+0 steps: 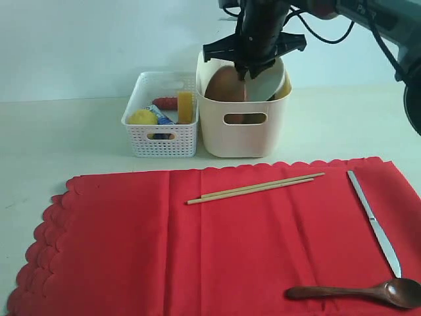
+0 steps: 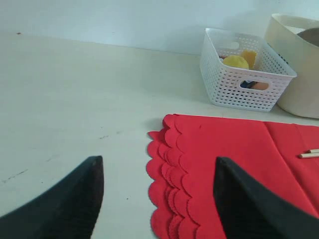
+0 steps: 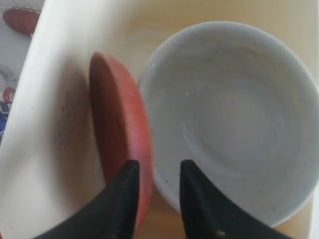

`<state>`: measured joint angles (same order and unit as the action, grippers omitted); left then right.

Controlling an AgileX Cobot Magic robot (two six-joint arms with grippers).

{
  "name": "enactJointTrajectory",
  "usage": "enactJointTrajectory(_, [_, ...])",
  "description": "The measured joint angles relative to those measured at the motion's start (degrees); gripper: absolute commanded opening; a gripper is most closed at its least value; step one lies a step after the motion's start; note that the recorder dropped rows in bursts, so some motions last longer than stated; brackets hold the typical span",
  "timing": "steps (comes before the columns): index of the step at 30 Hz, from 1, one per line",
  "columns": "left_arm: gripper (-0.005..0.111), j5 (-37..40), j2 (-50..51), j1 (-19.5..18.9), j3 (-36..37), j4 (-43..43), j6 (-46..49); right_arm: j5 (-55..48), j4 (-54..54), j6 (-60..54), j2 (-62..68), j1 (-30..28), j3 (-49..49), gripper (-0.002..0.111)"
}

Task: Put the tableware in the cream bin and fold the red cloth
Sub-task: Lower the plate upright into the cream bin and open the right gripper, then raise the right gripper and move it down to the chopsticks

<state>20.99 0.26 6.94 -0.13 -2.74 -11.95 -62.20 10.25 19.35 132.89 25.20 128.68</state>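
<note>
Bright red cloth (image 1: 217, 243), scalloped edges; cream bin (image 1: 243, 135); white perforated basket (image 1: 161, 141); reddish-brown plate (image 3: 119, 129); pale white bowl (image 3: 234, 114); dark brown wooden spoon (image 1: 355, 291); silver knife (image 1: 375, 224); light wooden chopsticks (image 1: 256, 187).

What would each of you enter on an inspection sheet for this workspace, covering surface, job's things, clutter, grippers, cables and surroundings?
Surface: pale table, a few faint marks.
Job's things: bowl and brown plate, on edge, inside cream bin; chopsticks, knife and spoon lie on the flat red cloth.
Clutter: white basket holding lemon, cheese, sausage, carton.
Grippers: left gripper open, empty, short of the cloth, pointing toward its scalloped edge; right gripper in the bin, jaws slightly apart astride the bowl's rim.
Cables: black cables above and beside the bin.
Surroundings: plain pale wall.
</note>
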Motion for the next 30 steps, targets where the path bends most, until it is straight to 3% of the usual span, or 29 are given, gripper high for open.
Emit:
enactJointTrajectory(7, [0.062, 0.0, 0.0, 0.0, 0.0, 0.0, 0.0, -0.2, -0.5, -5.6, -1.0, 0.1, 0.0, 0.075])
enactJointTrajectory(20, [0.062, 0.0, 0.0, 0.0, 0.0, 0.0, 0.0, -7.4, 4.4, -13.1, -17.3, 0.1, -3.8, 0.076])
enactJointTrajectory(30, [0.062, 0.0, 0.0, 0.0, 0.0, 0.0, 0.0, -2.7, 5.3, -12.5, -30.5, 0.1, -33.2, 0.076])
